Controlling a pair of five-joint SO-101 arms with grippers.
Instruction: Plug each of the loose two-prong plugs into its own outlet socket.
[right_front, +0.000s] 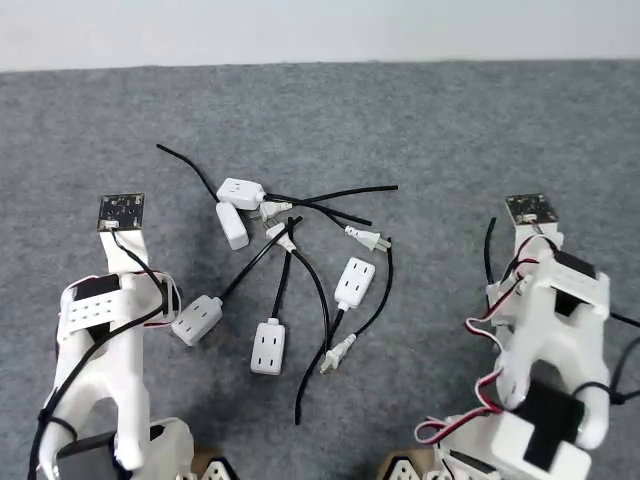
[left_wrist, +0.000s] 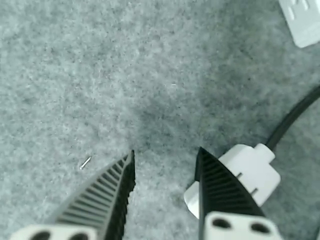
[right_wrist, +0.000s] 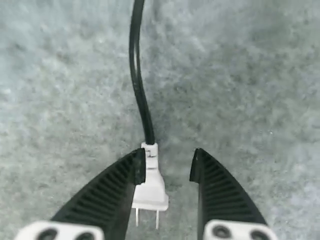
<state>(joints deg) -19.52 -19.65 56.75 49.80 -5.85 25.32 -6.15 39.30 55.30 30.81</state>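
Gray felt-covered table (right_front: 450, 130). In the high view the left arm (right_front: 100, 330) sits at about 8 o'clock and the right arm (right_front: 548, 320) at about 4 o'clock. The left gripper (left_wrist: 165, 155) is released, fingers spread, with bare table between them. A white socket block (left_wrist: 252, 170) lies just beside one finger (left_wrist: 220, 190); cannot tell if they touch. Its black cord (left_wrist: 292, 117) runs away from it. In the high view this block (right_front: 197, 320) is at 3 o'clock from the left arm, close by. The right gripper (right_wrist: 168, 155) is also released, fingers wide apart, straddling a white two-prong plug (right_wrist: 150, 187). The plug lies flat on the table, close against one fingertip (right_wrist: 135, 167) and clear of the other, prongs pointing back toward the wrist. Its plug cord (right_wrist: 139, 75) leads straight away. At table centre is a tangle of cords with four more blocks: top block (right_front: 240, 192) at 12 o'clock of the cluster, second block (right_front: 232, 226) touching it, bottom block (right_front: 268, 348) at 6 o'clock, side block (right_front: 355, 282) at 4 o'clock. A loose plug (right_front: 368, 239) lies at 2 o'clock and another plug (right_front: 337, 355) at 5 o'clock, both well apart from any socket. Two small white plug ends (right_front: 276, 210) lie near the top block; too small to tell if either is seated.
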